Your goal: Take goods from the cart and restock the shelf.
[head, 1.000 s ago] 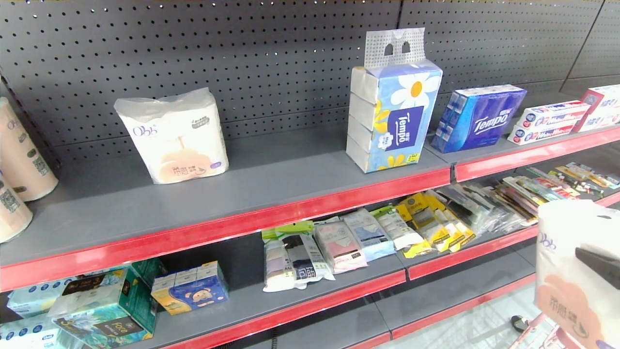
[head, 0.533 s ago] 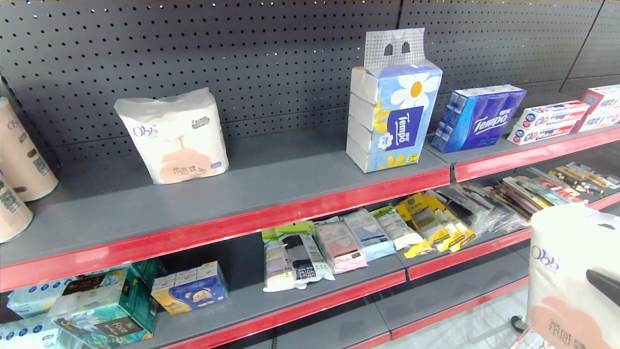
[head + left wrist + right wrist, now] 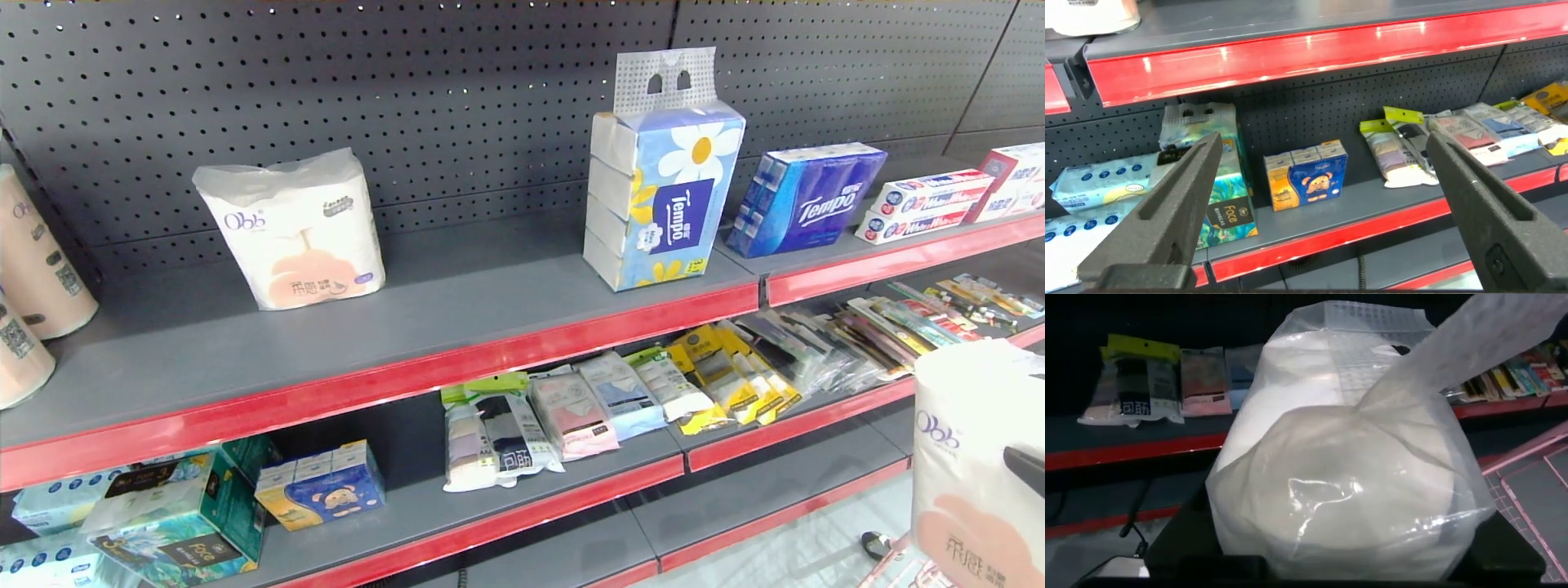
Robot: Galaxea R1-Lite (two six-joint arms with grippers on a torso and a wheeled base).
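Observation:
My right gripper (image 3: 1030, 472) is shut on a white toilet-roll pack (image 3: 967, 441) with a peach print, held low at the right, in front of the lower shelves. In the right wrist view the pack (image 3: 1347, 474) sits close between the dark fingers (image 3: 1184, 543), plastic handle flap uppermost. A matching pack (image 3: 298, 233) stands on the grey top shelf (image 3: 490, 294), left of centre. My left gripper (image 3: 1323, 151) is open and holds nothing; it faces the lower shelf with a blue tissue box (image 3: 1306, 173).
On the top shelf stand a flowered tissue pack (image 3: 665, 196), a blue tissue pack (image 3: 804, 200) and toothpaste boxes (image 3: 927, 204); bare shelf lies between the two white-and-flowered packs. Paper rolls (image 3: 33, 261) stand at the far left. The pink cart frame (image 3: 1535, 498) is below right.
The held pack drifted slightly left, then back to the right, and the right gripper's finger now sits lower in the head view. The shelf goods have not moved.

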